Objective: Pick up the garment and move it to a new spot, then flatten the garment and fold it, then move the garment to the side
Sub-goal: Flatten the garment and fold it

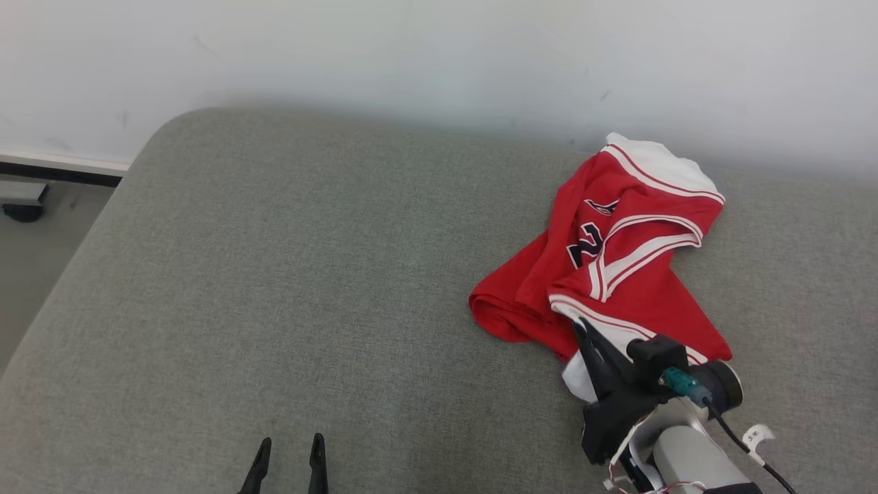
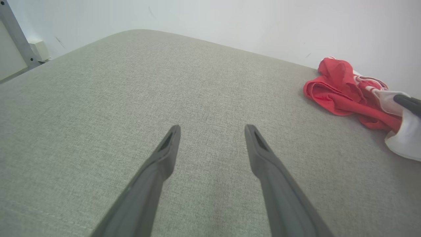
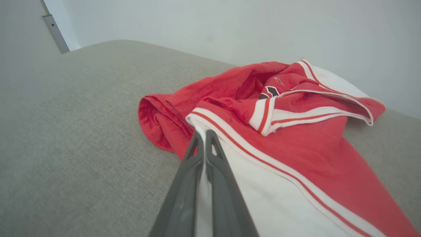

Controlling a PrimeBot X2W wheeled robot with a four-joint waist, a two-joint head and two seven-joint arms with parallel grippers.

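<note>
Crumpled garment on cushion, near wall

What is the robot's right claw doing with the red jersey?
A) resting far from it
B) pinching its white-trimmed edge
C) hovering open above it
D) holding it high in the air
B: the right gripper is shut on the white edge of the jersey, which lies crumpled on the grey cushion.

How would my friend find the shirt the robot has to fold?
Look at the big grey cushion by the white wall. On its right side, close to the wall, lies a crumpled jersey. It is bright red with white stripes and dark numbers, and the right gripper pinches its white edge.
</note>
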